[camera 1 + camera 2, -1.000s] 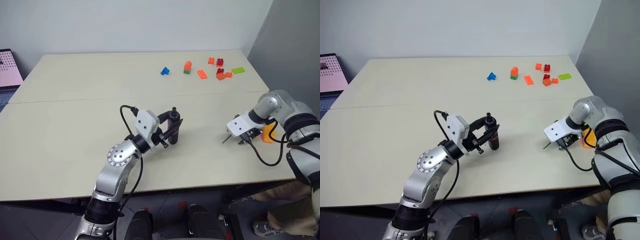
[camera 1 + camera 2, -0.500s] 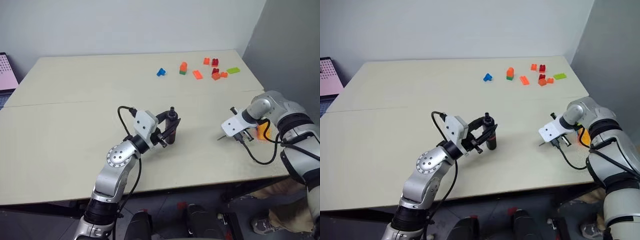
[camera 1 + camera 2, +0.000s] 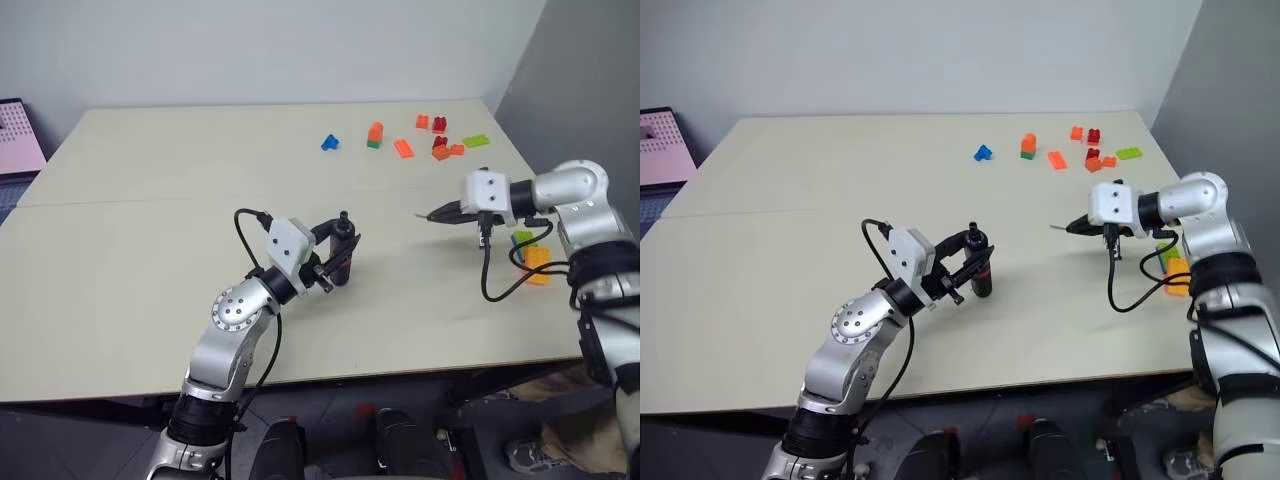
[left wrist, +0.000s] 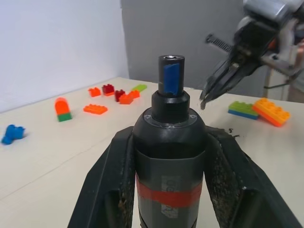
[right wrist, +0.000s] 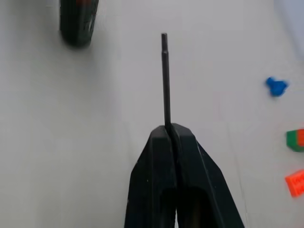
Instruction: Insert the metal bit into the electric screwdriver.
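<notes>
My left gripper (image 3: 338, 262) is shut on the electric screwdriver (image 3: 342, 250), holding it upright just above the table near the middle. In the left wrist view the screwdriver (image 4: 170, 156) shows a red band and a blue tip with an open socket on top, with a black finger (image 4: 111, 190) on either side. To its right, my right gripper (image 3: 442, 213) hovers above the table, shut on the metal bit (image 3: 422, 214). The thin rod (image 5: 165, 80) sticks out straight past the fingertips and points left towards the screwdriver (image 5: 78, 21), a clear gap away.
Several toy bricks (image 3: 440, 150) lie at the table's far right, with a blue one (image 3: 329, 142) and an orange-green one (image 3: 374, 135) nearby. Green and orange bricks (image 3: 535, 262) sit under my right forearm. A pink screen (image 3: 20, 135) stands at the left edge.
My right gripper closed on the bit at the table surface, then rose and swung round to point left at the screwdriver. The left gripper and screwdriver stayed put.
</notes>
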Controlling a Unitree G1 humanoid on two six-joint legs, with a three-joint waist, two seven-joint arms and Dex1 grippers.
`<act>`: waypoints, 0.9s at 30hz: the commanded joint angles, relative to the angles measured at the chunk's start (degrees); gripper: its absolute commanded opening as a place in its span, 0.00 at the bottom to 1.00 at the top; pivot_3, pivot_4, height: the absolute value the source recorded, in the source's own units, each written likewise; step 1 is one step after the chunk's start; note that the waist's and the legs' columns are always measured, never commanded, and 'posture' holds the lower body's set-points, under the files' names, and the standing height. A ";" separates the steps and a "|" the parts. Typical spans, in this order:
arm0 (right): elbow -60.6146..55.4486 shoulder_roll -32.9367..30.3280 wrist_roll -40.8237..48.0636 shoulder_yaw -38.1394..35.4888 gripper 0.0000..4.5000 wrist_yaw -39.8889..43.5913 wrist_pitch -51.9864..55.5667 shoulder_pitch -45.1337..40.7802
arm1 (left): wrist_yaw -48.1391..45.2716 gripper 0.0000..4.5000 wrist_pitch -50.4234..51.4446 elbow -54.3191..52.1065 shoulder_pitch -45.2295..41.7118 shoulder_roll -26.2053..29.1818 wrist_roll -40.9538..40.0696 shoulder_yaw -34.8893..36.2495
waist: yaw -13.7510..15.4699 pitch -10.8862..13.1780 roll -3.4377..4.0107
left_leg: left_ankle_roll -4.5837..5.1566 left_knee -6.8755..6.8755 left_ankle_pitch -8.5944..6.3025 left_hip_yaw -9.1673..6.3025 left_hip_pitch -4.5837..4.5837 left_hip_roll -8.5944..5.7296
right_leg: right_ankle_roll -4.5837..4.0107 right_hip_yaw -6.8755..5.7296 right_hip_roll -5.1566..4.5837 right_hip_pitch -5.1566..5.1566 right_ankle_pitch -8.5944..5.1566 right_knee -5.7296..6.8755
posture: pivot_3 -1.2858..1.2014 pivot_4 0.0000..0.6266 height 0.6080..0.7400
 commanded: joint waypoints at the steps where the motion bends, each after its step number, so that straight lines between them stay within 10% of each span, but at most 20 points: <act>1: -25.05 2.89 15.41 -10.43 0.00 -13.07 23.09 7.58 | 1.14 0.37 0.37 -1.70 -1.80 -1.13 -1.07 0.75 | 0.14 0.02 0.04 | 0.00 0.01 0.00 0.02 -0.02 0.00 | 0.01 0.01 0.00 -0.03 0.00 0.01 | 0.52 0.24 1.00; 11: -49.53 14.63 34.86 -17.08 0.00 -36.87 47.49 13.26 | 3.02 0.37 1.40 -0.08 -4.58 -2.88 0.56 -0.14 | 0.31 0.02 0.04 | 0.01 0.03 0.00 -0.02 -0.08 0.00 | 0.06 -0.04 0.04 -0.07 0.00 -0.04 | 0.52 0.24 1.00; 27: -52.14 14.19 40.90 -15.86 0.00 -40.23 51.21 12.22 | 5.67 0.37 1.85 -2.17 -4.68 -6.01 1.54 -2.25 | 0.36 0.02 0.04 | 0.03 0.02 -0.01 -0.07 -0.31 0.00 | 0.07 -0.11 0.04 -0.20 0.00 -0.14 | 0.52 0.24 1.00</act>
